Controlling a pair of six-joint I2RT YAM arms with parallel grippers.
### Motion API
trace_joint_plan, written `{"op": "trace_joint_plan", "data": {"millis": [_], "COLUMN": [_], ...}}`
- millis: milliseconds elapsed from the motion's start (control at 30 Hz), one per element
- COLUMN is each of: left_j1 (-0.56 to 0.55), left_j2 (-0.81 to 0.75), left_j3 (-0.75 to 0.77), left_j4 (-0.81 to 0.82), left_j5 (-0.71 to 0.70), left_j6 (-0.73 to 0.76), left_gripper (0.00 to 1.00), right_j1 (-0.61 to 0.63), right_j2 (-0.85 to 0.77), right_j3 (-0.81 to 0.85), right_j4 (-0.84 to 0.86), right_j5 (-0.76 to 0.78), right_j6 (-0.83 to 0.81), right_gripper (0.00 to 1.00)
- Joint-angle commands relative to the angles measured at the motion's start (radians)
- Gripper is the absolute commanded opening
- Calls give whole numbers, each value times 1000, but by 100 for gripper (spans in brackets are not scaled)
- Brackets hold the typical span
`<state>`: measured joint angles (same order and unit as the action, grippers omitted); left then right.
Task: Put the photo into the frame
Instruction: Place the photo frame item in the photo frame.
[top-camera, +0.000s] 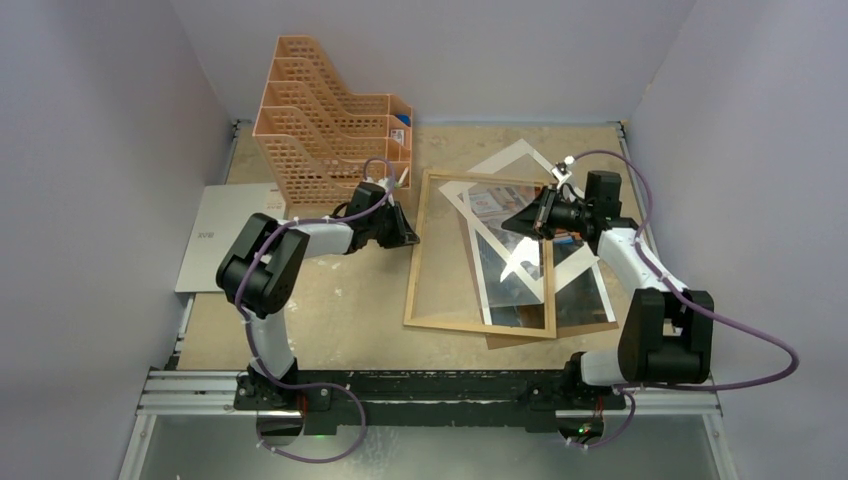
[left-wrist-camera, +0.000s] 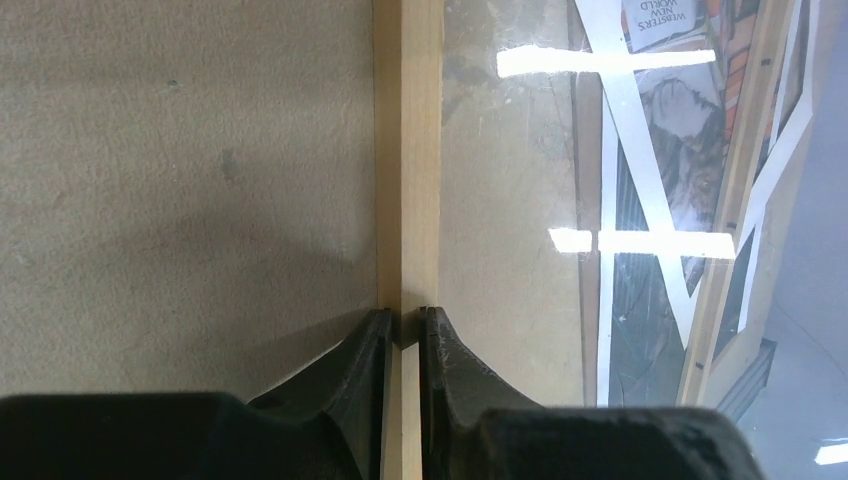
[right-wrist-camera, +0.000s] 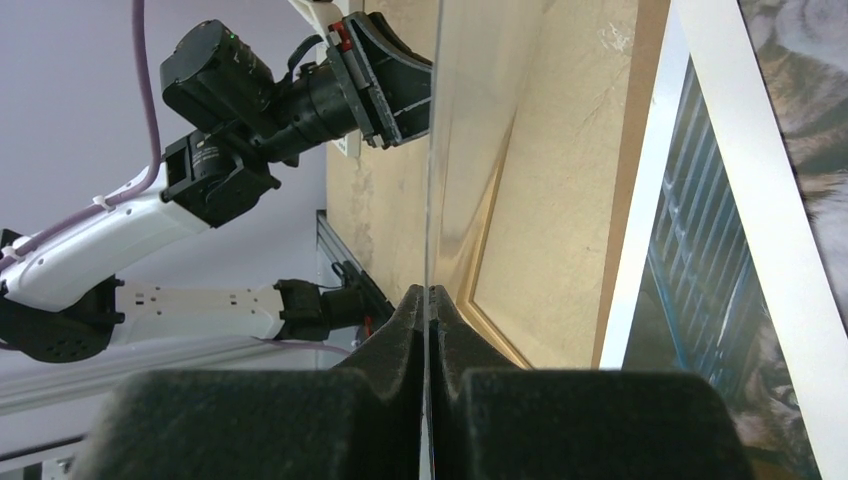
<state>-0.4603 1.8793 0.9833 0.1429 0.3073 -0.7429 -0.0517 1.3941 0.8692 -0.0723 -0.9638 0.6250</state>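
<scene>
Two grippers work near the middle of the worktop. The left gripper (top-camera: 408, 235) is clamped on the left rail of the frame (top-camera: 480, 325), a thin light-wood rectangle with its long sides running from near to far. The right gripper (right-wrist-camera: 428, 295) has its fingers pinched together on a clear pane (right-wrist-camera: 432, 150), seen edge-on. The photo (top-camera: 515, 158) has a wide white border around book spines and fur. It lies askew under the frame, poking out toward the near right corner, over a brown backing board (right-wrist-camera: 580, 150). An orange lattice organizer (top-camera: 325, 120) stands near the far left corner.
</scene>
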Motion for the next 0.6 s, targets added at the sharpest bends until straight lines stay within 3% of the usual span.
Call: {"op": "trace_joint_plan", "data": {"millis": [0,267,567], "left_j1": [-9,-9,-9], "left_j2": [27,30,32], "left_j3": [-33,-39,-43], "left_j4": [-40,-37,-37], "left_j5": [26,26,26], "left_j6": [-3,-1,4], "left_gripper": [10,10,10], "right_j1": [7,21,44], "right_j2": [-37,-49,-27], "right_j3": [46,36,49], "right_j4": [-17,40,4], "right_j5": [-31,-64,-35], "right_j6": [-32,-19,-130], "right_gripper": [1,2,2]}}
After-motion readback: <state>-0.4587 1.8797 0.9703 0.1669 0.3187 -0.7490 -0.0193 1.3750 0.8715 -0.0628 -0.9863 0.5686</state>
